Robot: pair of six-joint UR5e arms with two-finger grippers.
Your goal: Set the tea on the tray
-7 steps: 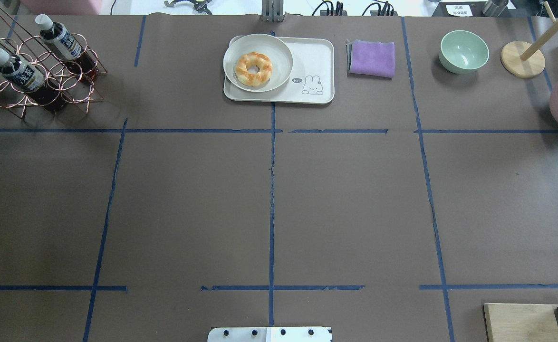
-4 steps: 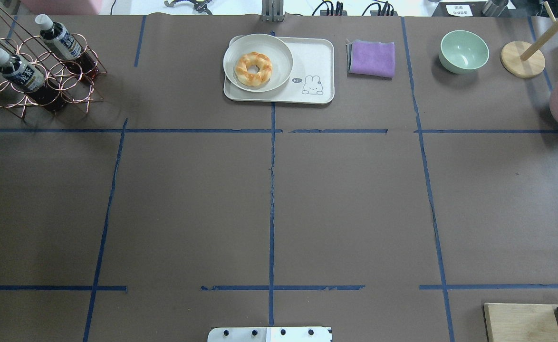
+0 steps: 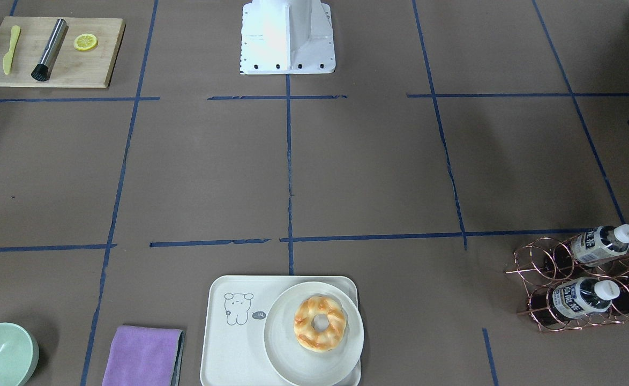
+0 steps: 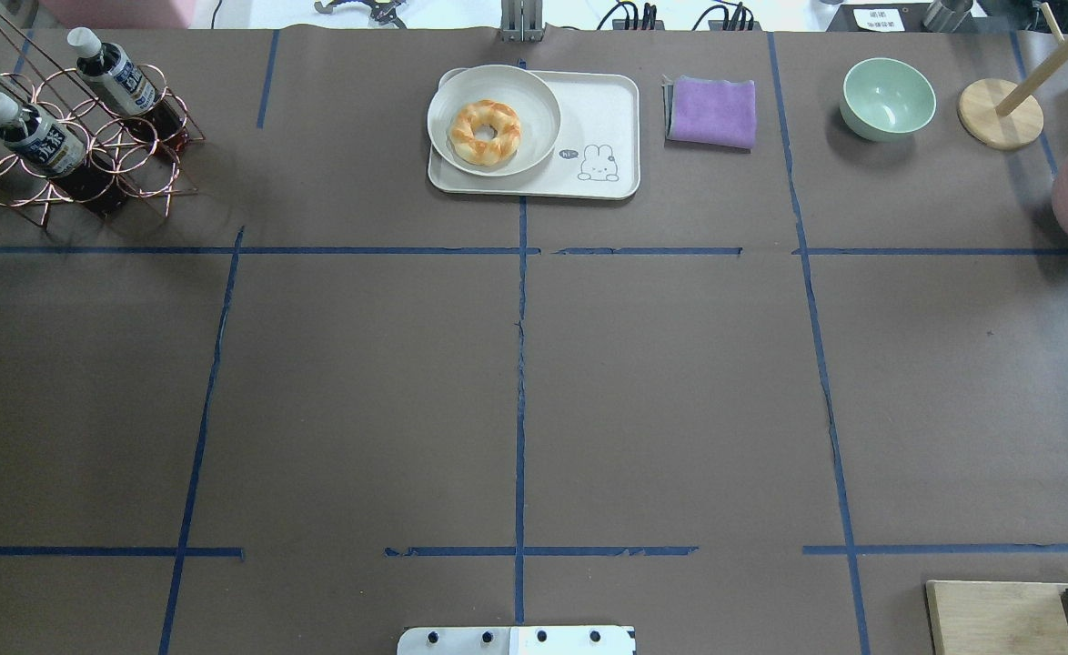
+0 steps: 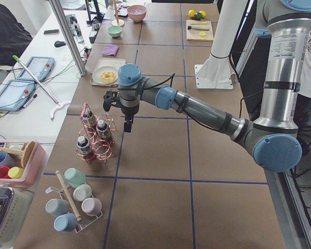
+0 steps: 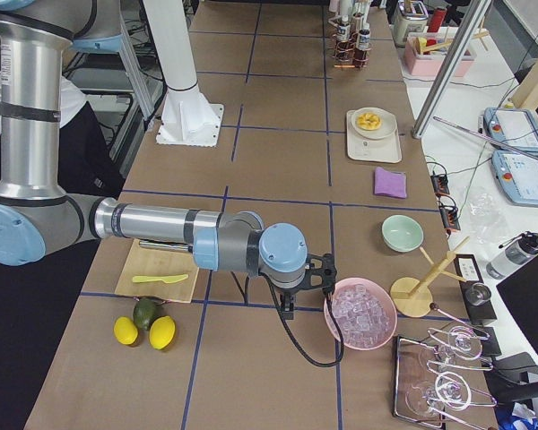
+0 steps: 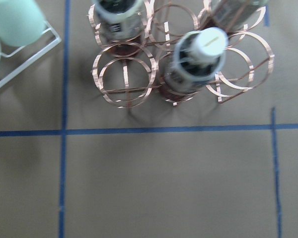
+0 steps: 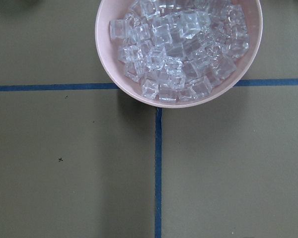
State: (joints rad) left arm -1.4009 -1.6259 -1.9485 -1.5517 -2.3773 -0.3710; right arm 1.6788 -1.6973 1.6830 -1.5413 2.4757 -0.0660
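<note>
overhead: behind base [image 4: 516,639], looking forward-down | front: across table [image 3: 373,171], facing base, steep | sides: table ends, looking lengthwise | wrists: close, straight down | shared overhead/front: tray [image 4: 609,105], bottle rack [image 4: 88,153]

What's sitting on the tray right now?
A white plate holding a ring pastry covers one end of the tray; the bear-drawing end is bare. Under the plate is hidden.

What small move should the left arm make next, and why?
Probably move the left tool over the closest tea bottle in the copper rack and lower; it hangs beside the rack holding nothing visible, and the tray carries only a plate with pastry.
</note>
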